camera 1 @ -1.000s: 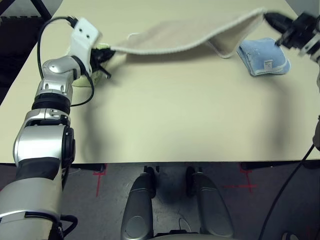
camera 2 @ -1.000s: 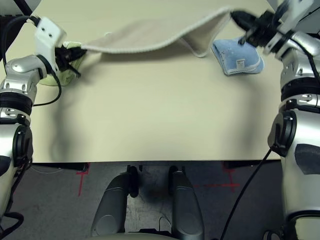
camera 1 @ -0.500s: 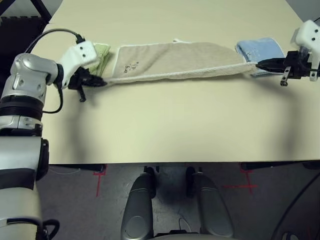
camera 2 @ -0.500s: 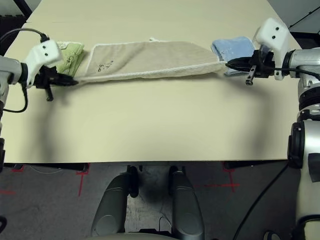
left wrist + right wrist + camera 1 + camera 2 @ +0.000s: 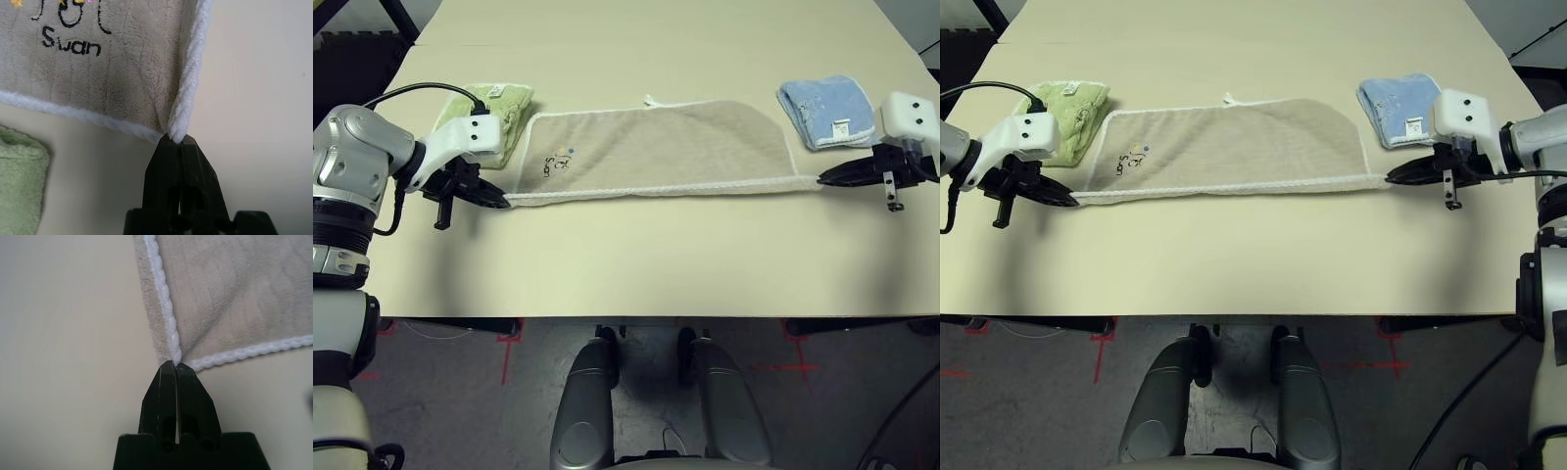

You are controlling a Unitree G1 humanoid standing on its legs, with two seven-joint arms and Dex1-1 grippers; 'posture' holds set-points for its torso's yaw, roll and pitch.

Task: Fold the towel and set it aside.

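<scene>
The beige towel (image 5: 656, 147) with white edging and a dark embroidered logo lies folded in a long strip across the far half of the table, stretched flat between my two arms. My left gripper (image 5: 499, 202) is shut on the towel's near left corner (image 5: 177, 131). My right gripper (image 5: 824, 179) is shut on the near right corner (image 5: 175, 357). Both grippers sit low at the tabletop, fingers pointing inward along the towel's near edge.
A light green folded cloth (image 5: 489, 110) lies at the far left, just beyond the towel's left end. A light blue folded cloth (image 5: 827, 110) lies at the far right, beyond my right gripper. The beige table (image 5: 646, 255) stretches bare toward its front edge.
Both grippers pulled the towel toward me and lowered it from hanging in the air to lying flat on the table; the near edge now lies closer to me, and both side cloths are uncovered.
</scene>
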